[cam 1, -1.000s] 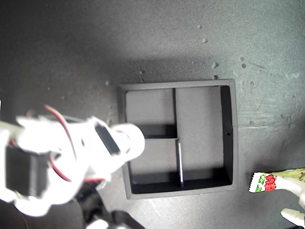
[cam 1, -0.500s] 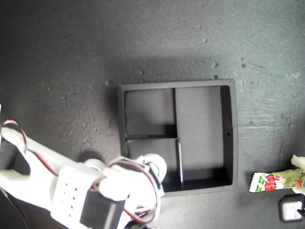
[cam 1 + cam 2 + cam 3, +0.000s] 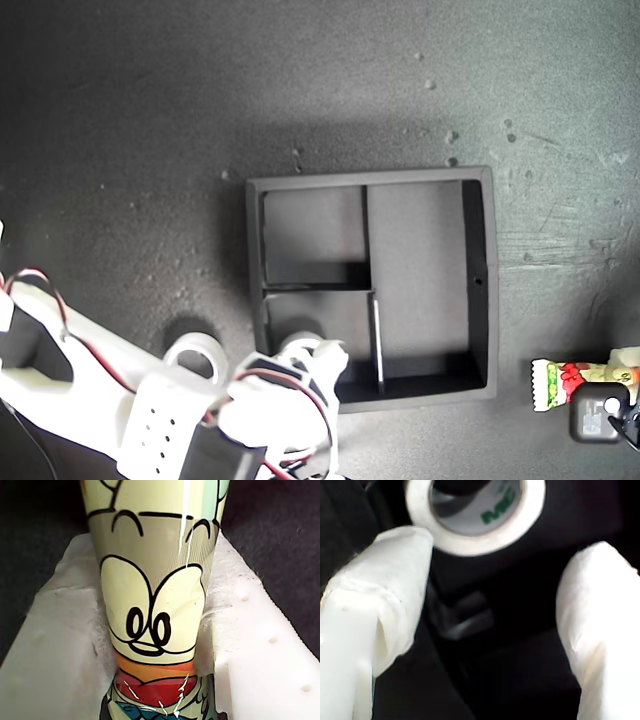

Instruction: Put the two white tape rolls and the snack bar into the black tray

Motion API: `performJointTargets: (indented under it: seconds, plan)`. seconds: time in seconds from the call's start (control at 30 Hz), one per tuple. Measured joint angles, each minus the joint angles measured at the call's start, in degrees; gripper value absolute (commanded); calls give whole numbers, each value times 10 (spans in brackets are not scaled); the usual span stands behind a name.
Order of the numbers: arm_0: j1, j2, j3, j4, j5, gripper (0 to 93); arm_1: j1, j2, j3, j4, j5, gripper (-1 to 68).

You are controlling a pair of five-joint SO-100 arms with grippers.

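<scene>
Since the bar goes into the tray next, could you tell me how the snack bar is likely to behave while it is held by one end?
The snack bar is long, slim and clamped in my first gripper, so its free end may sag or swing. Its wrapper shows glossy streaks, so it could be slippery. It looks light for its length.

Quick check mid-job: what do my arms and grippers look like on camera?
My second arm is white plastic with thin red wires, a black motor block and a panel of small holes. Its fingers look wrapped in white tape. My first gripper's fingers are white too, with fuzzy white padding and a few small dimples.
</scene>
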Motion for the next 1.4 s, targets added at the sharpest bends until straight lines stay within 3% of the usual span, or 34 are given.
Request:
performJointTargets:
  seconds: [0.23,0.4,0.5,0.63,0.77,0.93,1.17,1.4]
  plan:
    - [-61,156,109,0,22,175,64,0,-132,206,102,-6]
    - [-66,295,222,0,28,164,105,-2,-241,361,131,-5]
    - [-67,369,318,0,-4,162,139,-2,-278,419,134,-5]
    - [-53,437,432,0,-54,165,223,-2,-294,416,25,-5]
    - [6,459,508,0,-98,167,336,-2,-300,321,-269,-5]
    - [81,461,563,0,-161,172,407,-2,-387,287,-637,-5]
    - [172,464,589,0,-251,178,415,-2,-527,285,-969,-5]
    - [185,391,577,-35,-274,190,385,-103,-589,258,-1078,-5]
